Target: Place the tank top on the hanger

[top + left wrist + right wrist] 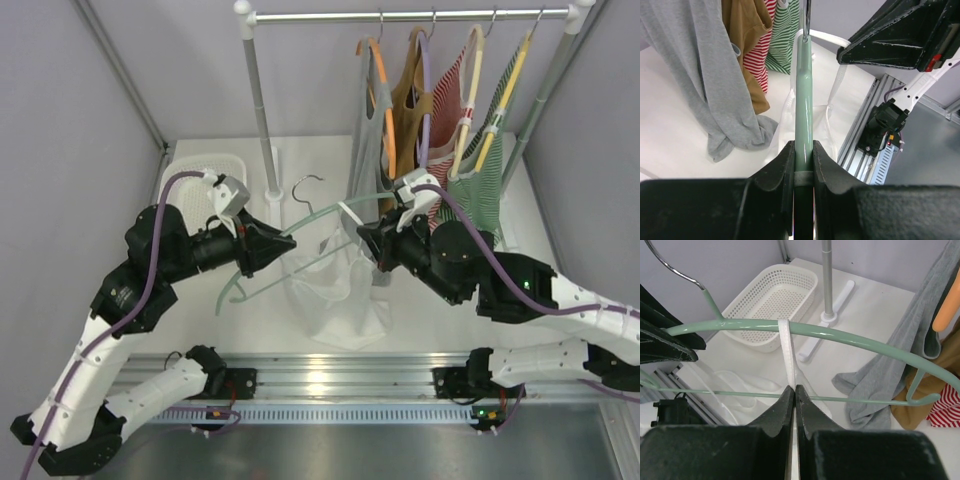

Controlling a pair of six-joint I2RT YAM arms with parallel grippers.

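Note:
The sage-green hanger (318, 213) hangs in the air at mid-table, hook up. My left gripper (283, 243) is shut on its left arm; in the left wrist view the green bar (803, 110) runs out from between the jaws (803, 155). The white tank top (335, 290) hangs under the hanger, its hem on the table. One strap (786, 347) is looped over the top bar of the hanger (850, 340). My right gripper (794, 390) is shut on that strap just below the bar, and it shows in the top view (366, 236).
A rail (410, 15) at the back holds the grey top (368, 150), brown and striped tops on orange, purple and cream hangers. The grey top's hem (875, 385) lies on the table. A white basket (205, 180) sits at back left by the rack post (260, 100).

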